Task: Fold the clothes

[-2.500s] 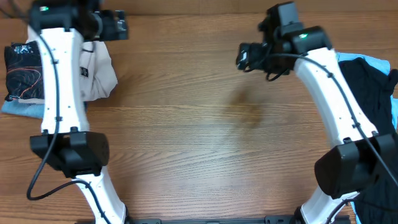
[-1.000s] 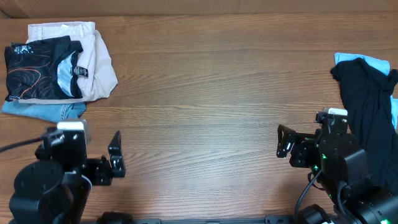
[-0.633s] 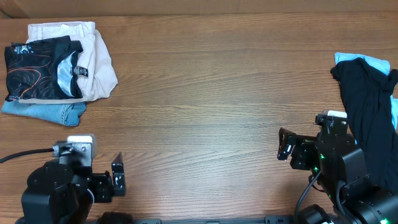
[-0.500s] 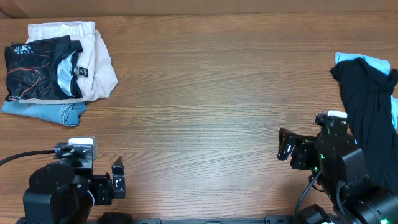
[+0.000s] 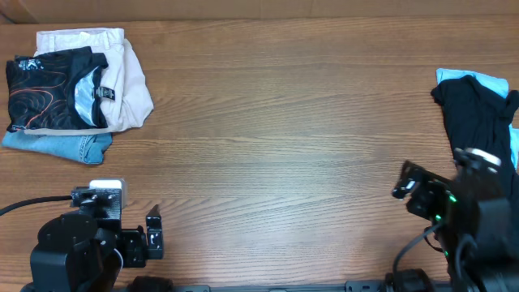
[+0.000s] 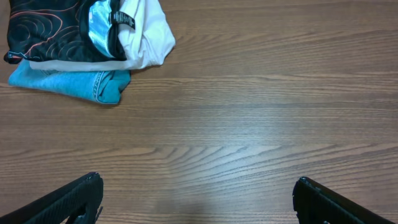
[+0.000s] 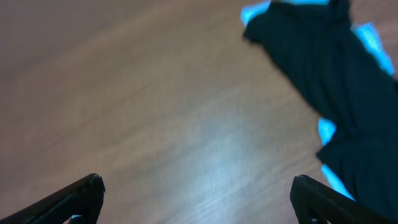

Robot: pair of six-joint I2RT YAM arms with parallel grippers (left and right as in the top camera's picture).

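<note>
Up for handling: a black short-sleeved sports shirt with thin orange contour lines (image 5: 45, 85), sitting as a compact folded packet at the far left corner of the brown wood-grain table (image 5: 268, 122), on top of a beige pair of trousers (image 5: 130, 81) and a light blue denim pair of jeans (image 5: 57, 144), touching both. Probably a thin, slick synthetic knit: light, limp, no stiffness to speak of, likely to slide off the stack or sag open if lifted by a single point. Best pinched through all layers at two opposite edges, or at an outer corner, clear of the small black neck label (image 5: 101, 93); better pressed flat than dragged. Judged close to finished for this piece. At the right edge, a loose black garment (image 5: 474, 130) heaped over pale blue cloth (image 5: 486, 79), apparently not folded. Left gripper (image 5: 154, 235): high above the near left edge, well apart from the stack, fingers (image 6: 81, 196) spread wide over bare table, grasping nothing. Right gripper (image 5: 403, 180): high toward the right edge, near the dark heap, pointing inward across the table, fingers (image 7: 81, 193) likewise parted wide and empty; wrist view blurred.
</note>
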